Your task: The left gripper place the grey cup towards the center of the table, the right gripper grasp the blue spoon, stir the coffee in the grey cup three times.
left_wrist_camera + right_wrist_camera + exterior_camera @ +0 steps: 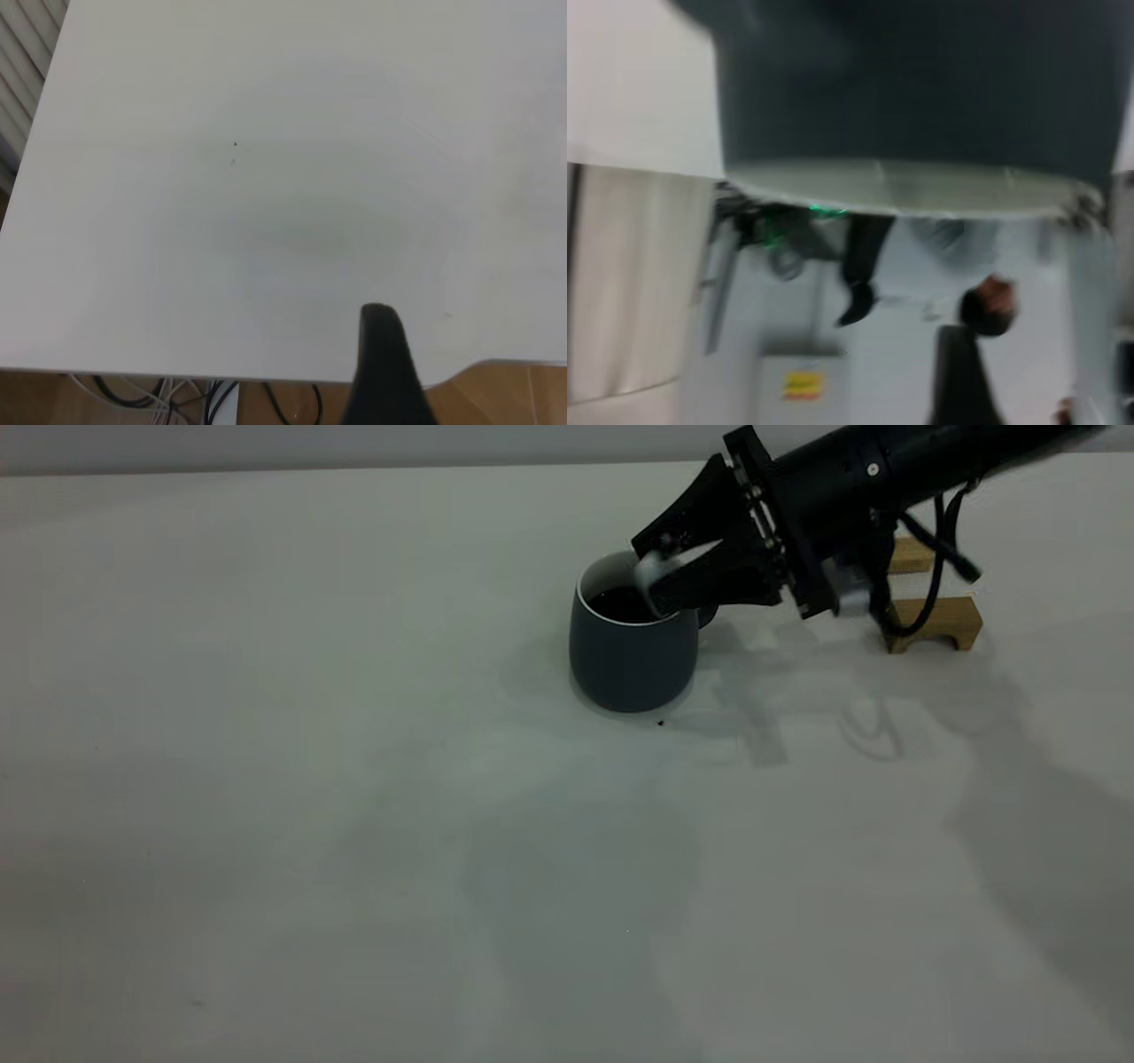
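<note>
Table [354, 824]: broad off-white top, bare across its whole near and left expanse; far edge runs just behind the work. Grey cup [631, 651]: upright, right of centre, coffee [620, 605] dark inside. Right gripper [660, 580]: reaches in from the upper right, tips over the cup's mouth, fingers opening around a pale blurred object at the rim, apparently the blue spoon [654, 574]. Wooden blocks [939, 620]: behind the arm. Left gripper [381, 372]: over a bare table edge; finger state cannot be told.
</note>
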